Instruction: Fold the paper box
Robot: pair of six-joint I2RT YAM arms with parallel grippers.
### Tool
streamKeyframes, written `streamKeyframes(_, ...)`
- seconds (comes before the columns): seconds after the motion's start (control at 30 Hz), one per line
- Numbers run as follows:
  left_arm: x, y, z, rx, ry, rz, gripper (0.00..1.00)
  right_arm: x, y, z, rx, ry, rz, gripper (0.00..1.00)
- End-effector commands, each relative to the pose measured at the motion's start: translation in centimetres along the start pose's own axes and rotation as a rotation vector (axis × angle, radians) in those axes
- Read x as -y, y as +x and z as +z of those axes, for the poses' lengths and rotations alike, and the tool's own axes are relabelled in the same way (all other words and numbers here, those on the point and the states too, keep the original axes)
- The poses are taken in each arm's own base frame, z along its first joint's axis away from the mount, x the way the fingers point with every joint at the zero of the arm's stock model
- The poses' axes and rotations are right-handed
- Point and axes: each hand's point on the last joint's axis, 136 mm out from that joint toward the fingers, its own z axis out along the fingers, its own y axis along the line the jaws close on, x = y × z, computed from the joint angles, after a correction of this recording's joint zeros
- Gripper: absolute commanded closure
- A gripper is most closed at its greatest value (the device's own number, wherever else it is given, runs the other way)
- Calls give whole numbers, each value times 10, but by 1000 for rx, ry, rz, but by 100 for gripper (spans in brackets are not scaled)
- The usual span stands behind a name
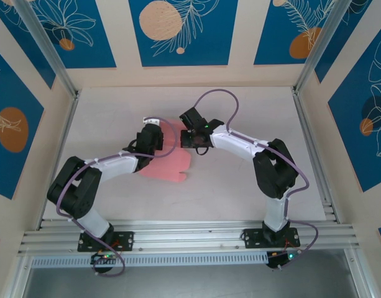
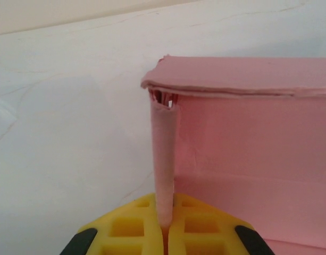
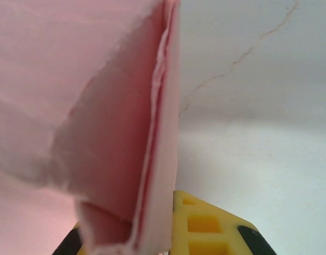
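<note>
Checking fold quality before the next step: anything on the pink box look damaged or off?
Yes. On the paper box, the corner where the upright flap meets the top panel is frayed and gapped in the left wrist view. In the right wrist view its layered edge looks ragged, plies slightly apart.

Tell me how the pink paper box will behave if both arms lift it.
Probably floppy: the paper box is thin card, its edges ragged and wavy. Likely light: the left gripper pinches one thin wall, the right gripper a doubled edge. Unheld flaps may sag or unfold.
</note>
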Motion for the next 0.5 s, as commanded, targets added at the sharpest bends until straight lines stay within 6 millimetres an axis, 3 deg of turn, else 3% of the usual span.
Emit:
streamKeyframes(0.0, -21, -3, 2, 18, -170, -19, 100, -14, 9, -4, -34, -2, 7, 100)
streamKeyframes(0.2, -59, 8, -4, -18, -431, -61, 100, -25, 20, -6, -45, 18, 36, 100)
streamKeyframes(0.33, -65, 10, -2, -41, -478, -99, 100, -37, 26, -7, -52, 9, 23, 100)
streamKeyframes(0.47, -54, 10, 6, -49, -404, -149, 100, -46, 27, -8, -51, -1, 6, 100)
